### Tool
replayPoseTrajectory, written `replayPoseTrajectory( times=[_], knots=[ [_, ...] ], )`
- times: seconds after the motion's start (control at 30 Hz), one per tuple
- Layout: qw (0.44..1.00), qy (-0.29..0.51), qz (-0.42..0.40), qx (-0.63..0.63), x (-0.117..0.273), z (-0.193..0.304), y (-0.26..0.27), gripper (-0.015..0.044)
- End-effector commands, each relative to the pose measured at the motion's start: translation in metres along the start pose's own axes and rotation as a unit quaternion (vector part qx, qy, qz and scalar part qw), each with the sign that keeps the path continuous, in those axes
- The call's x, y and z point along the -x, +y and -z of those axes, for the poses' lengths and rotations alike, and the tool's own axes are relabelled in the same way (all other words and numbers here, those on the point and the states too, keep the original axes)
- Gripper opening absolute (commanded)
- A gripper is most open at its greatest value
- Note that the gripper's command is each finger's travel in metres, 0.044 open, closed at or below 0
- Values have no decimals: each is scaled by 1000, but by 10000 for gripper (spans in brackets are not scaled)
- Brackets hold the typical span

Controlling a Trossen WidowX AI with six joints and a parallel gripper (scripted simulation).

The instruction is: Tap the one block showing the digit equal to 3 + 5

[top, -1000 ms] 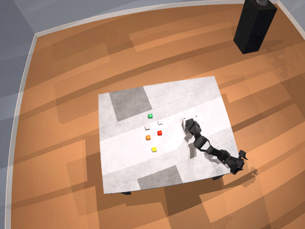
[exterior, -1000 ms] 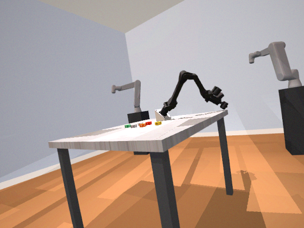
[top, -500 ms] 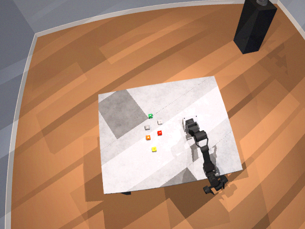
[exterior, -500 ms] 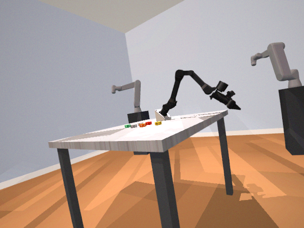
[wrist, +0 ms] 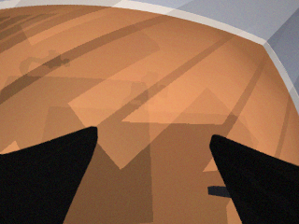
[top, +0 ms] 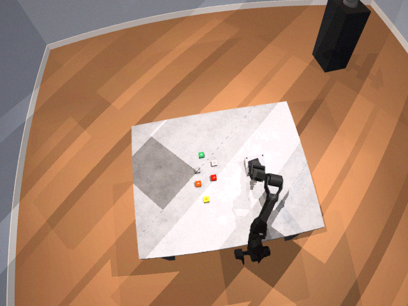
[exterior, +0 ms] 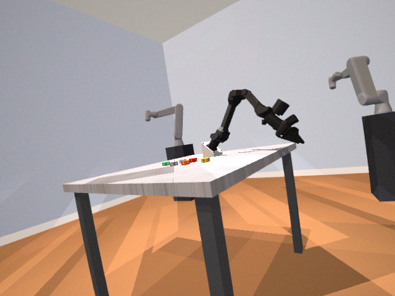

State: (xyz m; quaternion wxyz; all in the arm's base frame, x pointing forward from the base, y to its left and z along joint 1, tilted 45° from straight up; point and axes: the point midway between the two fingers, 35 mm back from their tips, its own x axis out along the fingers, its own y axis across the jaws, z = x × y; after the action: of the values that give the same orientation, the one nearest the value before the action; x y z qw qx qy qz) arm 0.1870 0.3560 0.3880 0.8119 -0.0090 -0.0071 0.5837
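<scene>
A green block (top: 201, 154) (exterior: 165, 163), a white block (top: 213, 163), a grey block (top: 197, 170) (exterior: 173, 164), a red block (top: 213, 178) (exterior: 192, 160), an orange block (top: 197, 183) (exterior: 185, 162) and a yellow block (top: 206, 199) (exterior: 205, 160) stand apart on the table. Their digits are too small to read. My gripper (top: 250, 262) (wrist: 156, 137) is open and empty, out past the table's edge and far from every block. The wrist view shows floor between the fingers and no block.
The table (top: 184, 230) (exterior: 137, 188) has its lower edge close to the gripper in the top view. My arm's white base plate (exterior: 208, 151) stands beyond the blocks. A black pedestal (top: 342, 36) (exterior: 381, 156) stands on the floor away from the table. Grey arms stand in the background.
</scene>
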Motion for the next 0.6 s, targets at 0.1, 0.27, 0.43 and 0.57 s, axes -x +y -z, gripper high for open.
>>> replayPoseTrajectory(
  times=[0.1, 0.27, 0.43, 0.57],
  knots=[
    [983, 91, 73, -139, 12, 46, -71, 400],
    [946, 138, 159, -247, 41, 85, -132, 400],
    [889, 177, 266, -329, 93, 135, -198, 400],
    [845, 209, 326, -368, 136, 172, -233, 400]
  ],
)
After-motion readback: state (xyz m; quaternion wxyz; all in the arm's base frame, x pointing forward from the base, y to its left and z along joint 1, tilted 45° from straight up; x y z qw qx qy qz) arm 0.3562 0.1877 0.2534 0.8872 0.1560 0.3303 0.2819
